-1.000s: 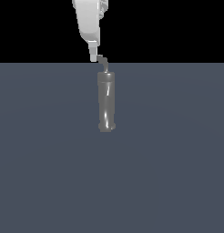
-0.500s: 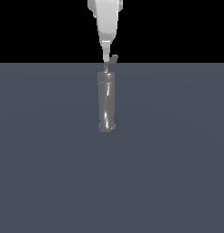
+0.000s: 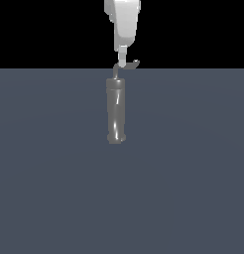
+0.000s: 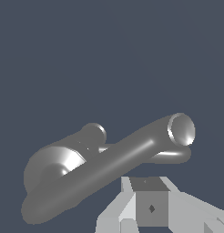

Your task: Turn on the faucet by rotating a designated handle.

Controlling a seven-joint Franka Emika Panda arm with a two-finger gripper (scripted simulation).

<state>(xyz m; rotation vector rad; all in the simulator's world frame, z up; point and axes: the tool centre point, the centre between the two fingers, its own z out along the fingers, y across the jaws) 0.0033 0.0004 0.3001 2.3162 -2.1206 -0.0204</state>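
The faucet (image 3: 116,113) is a glossy grey upright cylinder standing on the flat grey floor (image 3: 193,173). The handle (image 3: 128,66), a thin bent rod, rises from the faucet's top, and its hooked tip points to the exterior view's right. My white gripper (image 3: 122,59) comes down from above with its narrow tip against the handle, just above the cylinder. Its fingers look shut with nothing between them. In the wrist view the handle (image 4: 127,157) runs across, close beyond my gripper (image 4: 150,202). The faucet's rounded top (image 4: 57,164) lies behind it.
A flat grey floor surrounds the faucet on all sides, with a black background above it. Nothing else stands in view.
My gripper has moved to the exterior view's right above the faucet. The handle has swung with it, and its hooked tip now points right.
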